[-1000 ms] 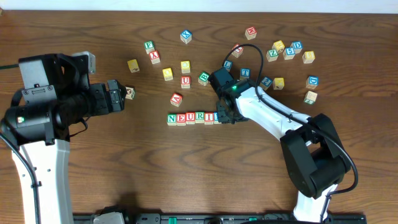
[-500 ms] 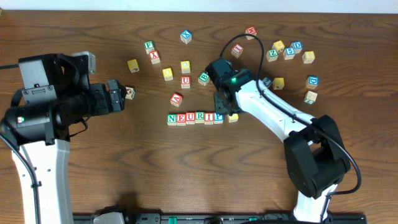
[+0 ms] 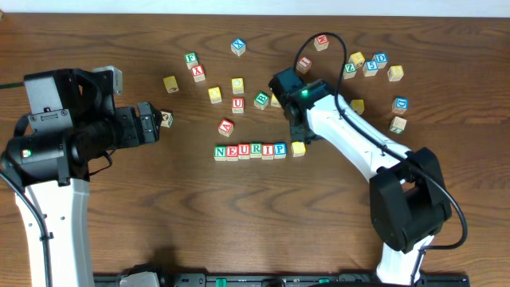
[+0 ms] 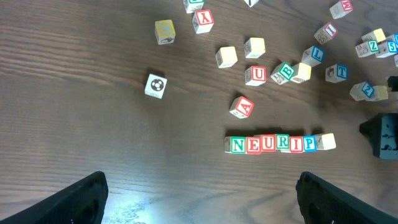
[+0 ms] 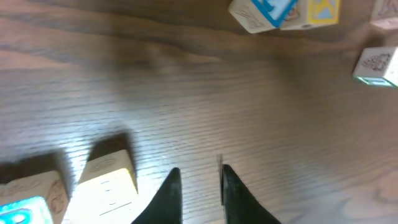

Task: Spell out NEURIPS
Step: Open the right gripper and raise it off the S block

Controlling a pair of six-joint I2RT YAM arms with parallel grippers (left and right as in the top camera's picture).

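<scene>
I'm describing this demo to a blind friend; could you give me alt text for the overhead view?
A row of wooden letter cubes on a brown table reads NEURIP, with a yellow cube lying just past the P. The right gripper hangs above and behind that cube, holding nothing. The left gripper waits far left, and loose cubes lie scattered behind.

Bare table [image 3: 239, 207] is left below the letter row [image 3: 250, 151]; above, the way is blocked by loose blocks [image 3: 237, 105].
</scene>
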